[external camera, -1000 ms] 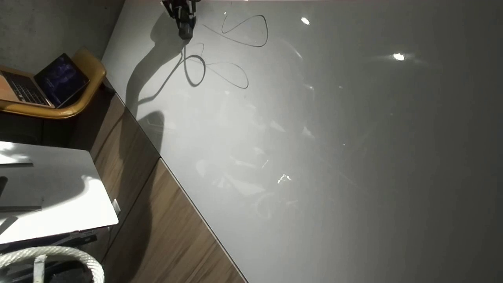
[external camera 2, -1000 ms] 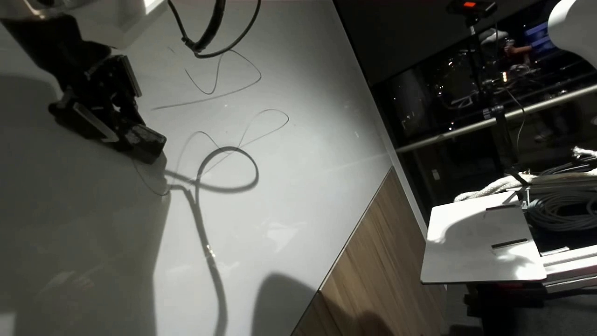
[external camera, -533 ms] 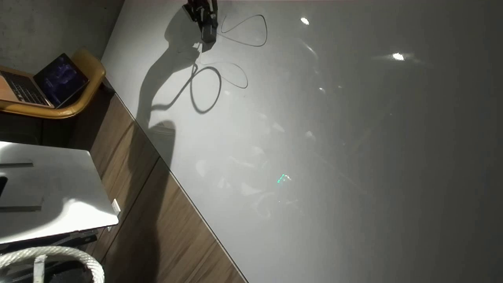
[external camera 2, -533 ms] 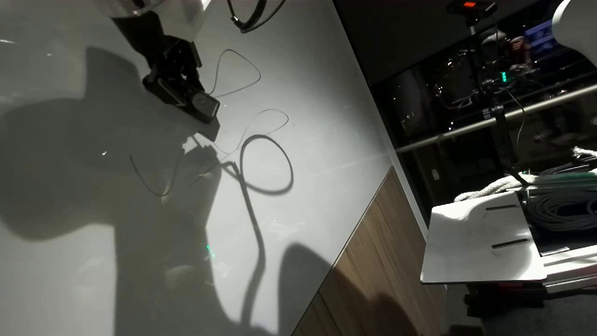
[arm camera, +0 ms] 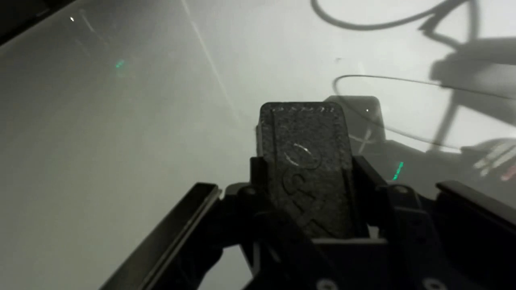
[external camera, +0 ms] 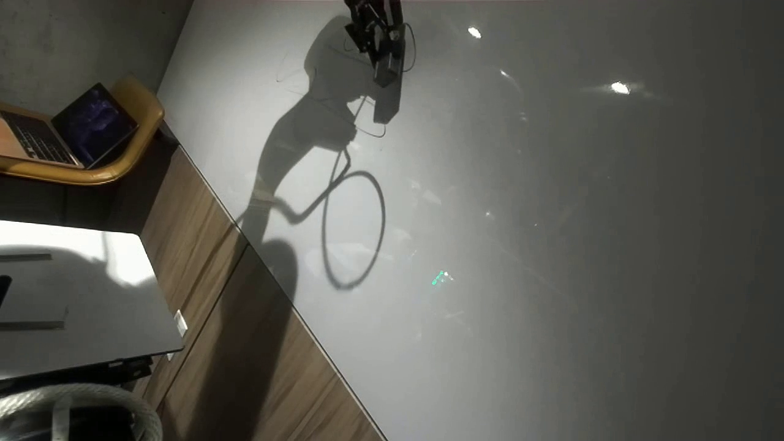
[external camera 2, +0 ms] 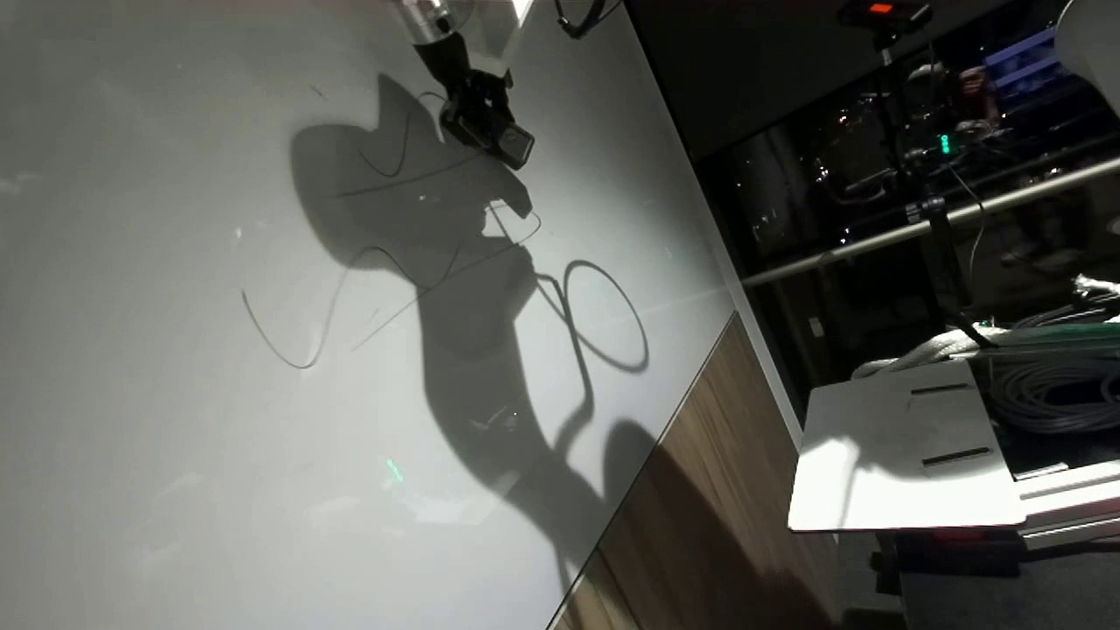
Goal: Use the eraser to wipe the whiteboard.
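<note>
The whiteboard (external camera: 551, 245) is a very large glossy panel; it also shows in an exterior view (external camera 2: 262, 481) and the wrist view (arm camera: 141, 161). Thin looping scribbles (external camera 2: 306, 366) are on it, partly under the arm's shadow. My gripper (arm camera: 308, 173) is shut on the eraser (arm camera: 308, 137), a dark oblong block whose end sticks out past the fingers (arm camera: 369, 177). In both exterior views the gripper (external camera: 383, 49) (external camera 2: 477, 109) and eraser (external camera: 386, 70) (external camera 2: 514, 144) are near the board's top. The eraser's shadow stands apart from it, so it appears off the board.
Wooden panels (external camera: 306, 392) (external camera 2: 735, 420) border the board's lower edge. A white tabletop (external camera: 104, 318) (external camera 2: 901, 455) stands beyond. A laptop (external camera: 98, 125) rests on a tan chair (external camera: 138, 101). A rope (external camera: 122, 401) is at lower left. Cable loops (external camera 2: 577, 26) hang by the arm.
My gripper, with the eraser in it, has moved right across the board in both exterior views. The gap between the eraser and its shadow has widened. More scribble lines are uncovered.
</note>
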`<state>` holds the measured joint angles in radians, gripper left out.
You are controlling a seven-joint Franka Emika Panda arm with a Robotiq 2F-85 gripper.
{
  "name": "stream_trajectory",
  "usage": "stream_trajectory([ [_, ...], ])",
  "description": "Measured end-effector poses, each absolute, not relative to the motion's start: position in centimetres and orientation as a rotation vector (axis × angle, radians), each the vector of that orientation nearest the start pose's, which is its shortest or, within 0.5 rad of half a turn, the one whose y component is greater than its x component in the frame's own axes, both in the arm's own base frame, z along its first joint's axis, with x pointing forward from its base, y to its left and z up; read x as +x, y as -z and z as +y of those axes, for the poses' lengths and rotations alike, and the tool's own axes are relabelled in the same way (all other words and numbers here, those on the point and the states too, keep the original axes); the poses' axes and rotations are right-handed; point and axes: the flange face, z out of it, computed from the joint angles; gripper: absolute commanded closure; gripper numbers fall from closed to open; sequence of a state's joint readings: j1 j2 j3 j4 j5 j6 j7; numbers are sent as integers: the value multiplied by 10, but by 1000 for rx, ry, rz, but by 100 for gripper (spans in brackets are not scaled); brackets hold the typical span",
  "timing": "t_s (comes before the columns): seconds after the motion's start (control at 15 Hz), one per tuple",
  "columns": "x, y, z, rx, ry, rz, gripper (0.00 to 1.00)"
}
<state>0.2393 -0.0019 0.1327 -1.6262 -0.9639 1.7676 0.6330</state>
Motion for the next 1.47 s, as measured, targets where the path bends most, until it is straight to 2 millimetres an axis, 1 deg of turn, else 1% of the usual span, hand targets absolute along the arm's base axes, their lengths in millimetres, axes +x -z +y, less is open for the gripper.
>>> stream_trajectory([
  [0.2,551,-666,64,2271,-788,-245,71],
  [0.33,536,-680,19,2295,-890,-303,71],
  [0.4,525,-688,2,2307,-948,-330,71],
  [0.47,515,-697,-11,2323,-1007,-356,71],
  [0.53,506,-705,-19,2344,-1065,-381,71],
  [0.67,492,-717,-23,2395,-1176,-416,71],
  [0.8,490,-718,-14,2464,-1265,-428,71],
  [0.93,496,-708,-1,2538,-1306,-420,71],
  [1.07,507,-693,8,2616,-1314,-409,71],
  [1.27,526,-673,11,2697,-1285,-380,71],
  [1.33,530,-670,10,2712,-1271,-369,71],
  [1.47,532,-674,11,2723,-1252,-343,71],
])
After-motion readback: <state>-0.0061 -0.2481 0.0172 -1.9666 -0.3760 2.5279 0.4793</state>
